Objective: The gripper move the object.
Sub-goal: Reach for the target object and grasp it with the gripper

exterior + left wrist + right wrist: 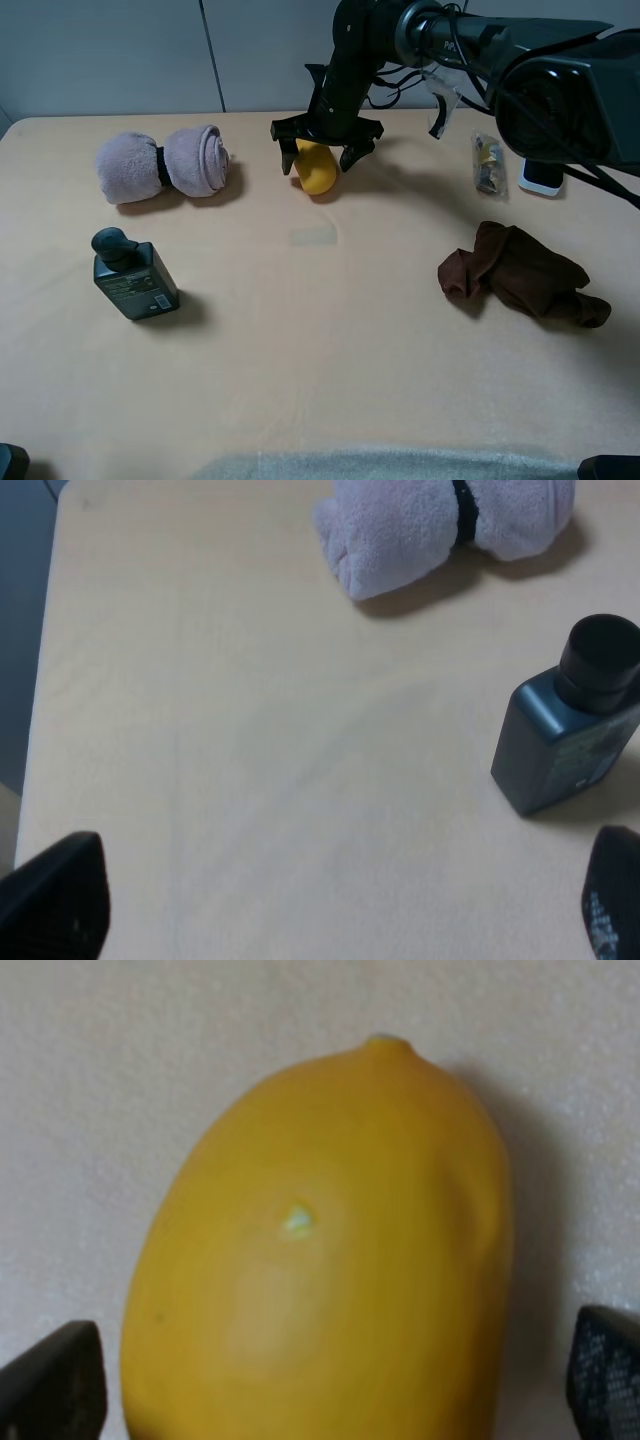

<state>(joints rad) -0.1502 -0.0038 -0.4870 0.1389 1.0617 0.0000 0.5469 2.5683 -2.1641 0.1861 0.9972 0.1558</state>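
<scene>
The right claw (pixel 318 162) hangs spread wide with the yellow fruit (pixel 318 178) between its tips, not yet clamped; gripping, lifting and moving seemingly all remain.

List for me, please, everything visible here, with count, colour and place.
rolled towel: one, pink with black band, far left
bottle: one, dark grey, near left
yellow fruit: one, yellow, far centre
cloth: one, brown, crumpled, right
clear packet: one, contents unclear, far right
white object: one, white, beside the packet
table: one, beige, under everything
left gripper: one, black, open, above bare table near the bottle
right gripper: one, black, open, astride the fruit
</scene>
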